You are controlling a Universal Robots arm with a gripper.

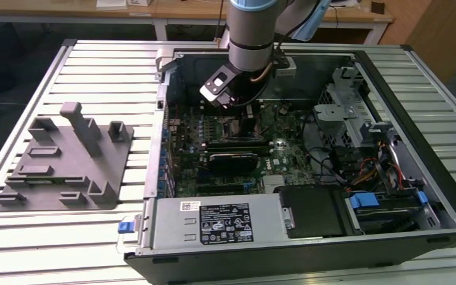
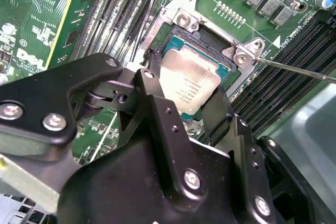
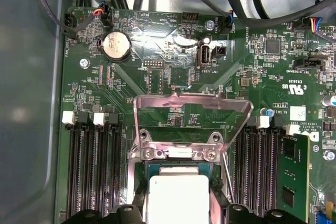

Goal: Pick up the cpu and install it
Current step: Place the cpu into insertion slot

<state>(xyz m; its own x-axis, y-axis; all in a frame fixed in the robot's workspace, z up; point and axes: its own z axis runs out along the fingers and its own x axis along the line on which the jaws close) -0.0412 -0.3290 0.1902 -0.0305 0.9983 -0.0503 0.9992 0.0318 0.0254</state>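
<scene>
Currently, the cpu (image 2: pixel 190 82) is pinched between the jaws of the gripper (image 2: pixel 184 98), with one black finger (image 2: pixel 151 95) pressed against each opposite edge. Directly beneath the jaws, the socket (image 2: pixel 210 38) is exposed on the green motherboard (image 3: pixel 157 45), and its load plate (image 3: pixel 191 111) is raised.

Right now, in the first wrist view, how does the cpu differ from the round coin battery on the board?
The cpu is square; the coin battery is round. The cpu looks clearly larger than the coin battery. The cpu sits at the socket, clamped in the gripper; the coin battery is seated in its holder on the motherboard, with nothing touching it. Both have silvery metal tops.
</scene>
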